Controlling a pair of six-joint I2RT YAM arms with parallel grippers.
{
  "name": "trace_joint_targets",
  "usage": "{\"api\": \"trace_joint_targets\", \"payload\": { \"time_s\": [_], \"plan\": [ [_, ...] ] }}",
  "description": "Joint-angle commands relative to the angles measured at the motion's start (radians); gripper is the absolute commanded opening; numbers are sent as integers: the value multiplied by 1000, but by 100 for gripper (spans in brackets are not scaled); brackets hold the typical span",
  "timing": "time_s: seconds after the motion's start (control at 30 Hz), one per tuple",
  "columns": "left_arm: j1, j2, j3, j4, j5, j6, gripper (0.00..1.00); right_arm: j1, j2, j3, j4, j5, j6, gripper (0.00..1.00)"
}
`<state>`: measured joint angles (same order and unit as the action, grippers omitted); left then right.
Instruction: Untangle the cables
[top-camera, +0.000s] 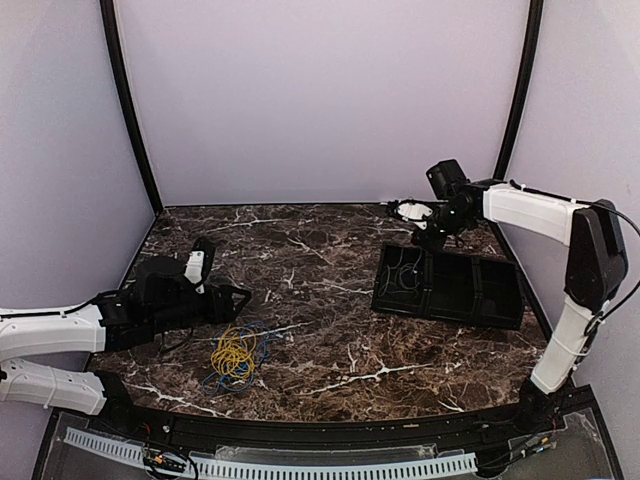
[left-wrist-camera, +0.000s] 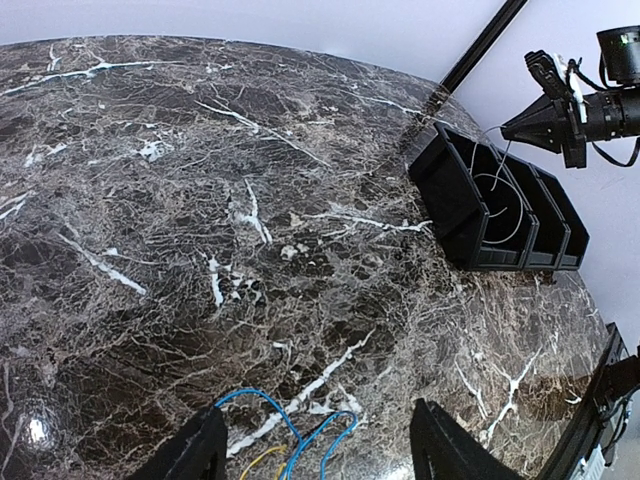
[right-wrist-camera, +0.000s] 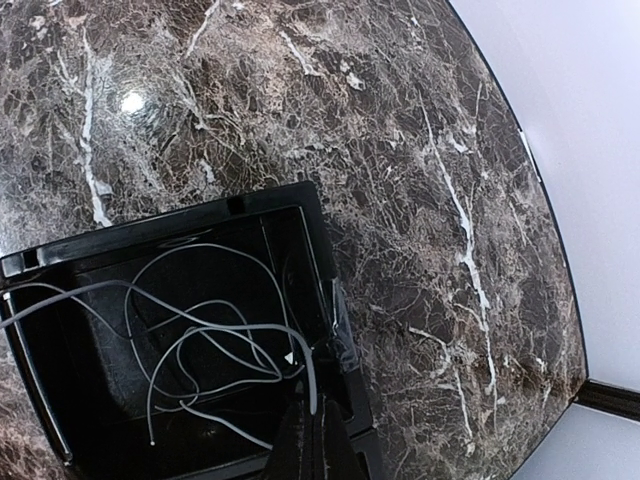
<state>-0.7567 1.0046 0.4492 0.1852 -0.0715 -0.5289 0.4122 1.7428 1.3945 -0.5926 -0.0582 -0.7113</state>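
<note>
1. The right hand (right-wrist-camera: 312, 428) is pinched shut on one strand of the pale grey cable (right-wrist-camera: 200, 340). The rest of that cable lies in loose loops in the end compartment of the black tray (right-wrist-camera: 160, 225), directly beneath the hand.
2. The step in hand looks like setting the grey cable down apart from the others. To do it well, lower the hand until the strand goes slack inside the compartment, and only then open. Letting go from high up may let a loop spring over the rim.
3. The left hand (left-wrist-camera: 318, 445) is partly open and holds nothing. The yellow cable (top-camera: 233, 352) and blue cable (left-wrist-camera: 262, 400) lie coiled together on the tabletop (top-camera: 320, 260), just below its fingers and to their near side.
4. That hand should take one colour only, at an outer loop, and draw it away slowly so the other coil is not dragged along.
5. Count: one grey cable, one yellow coil, one tray and two hands. The blue looks like one cable, but I cannot tell whether it is one or two.
</note>
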Motion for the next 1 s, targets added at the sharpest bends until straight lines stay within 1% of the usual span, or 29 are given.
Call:
{"api": "trace_joint_targets", "payload": {
  "time_s": [0.0,0.23,0.37,0.5,0.63,0.73,0.8,0.97],
  "plan": [
    [0,-11,-16,10,-11,-8,65,9,35,-23,79,-27,31,0],
    [1,-16,-7,8,-7,-8,65,16,73,-71,118,-20,88,0],
    [0,-13,11,-3,-13,5,66,17,97,-78,113,-42,124,0],
    [2,2,25,-22,-14,22,66,17,104,-69,101,-21,144,0],
    [3,11,31,-43,-16,28,66,17,66,-60,59,6,149,13],
    [3,3,29,-57,-45,24,67,17,8,-66,28,10,143,25],
    [4,-1,26,-67,-62,19,68,17,-27,-62,0,12,141,29],
    [13,15,34,-83,-53,27,70,17,-100,-50,-49,2,139,33]
  ]
}}
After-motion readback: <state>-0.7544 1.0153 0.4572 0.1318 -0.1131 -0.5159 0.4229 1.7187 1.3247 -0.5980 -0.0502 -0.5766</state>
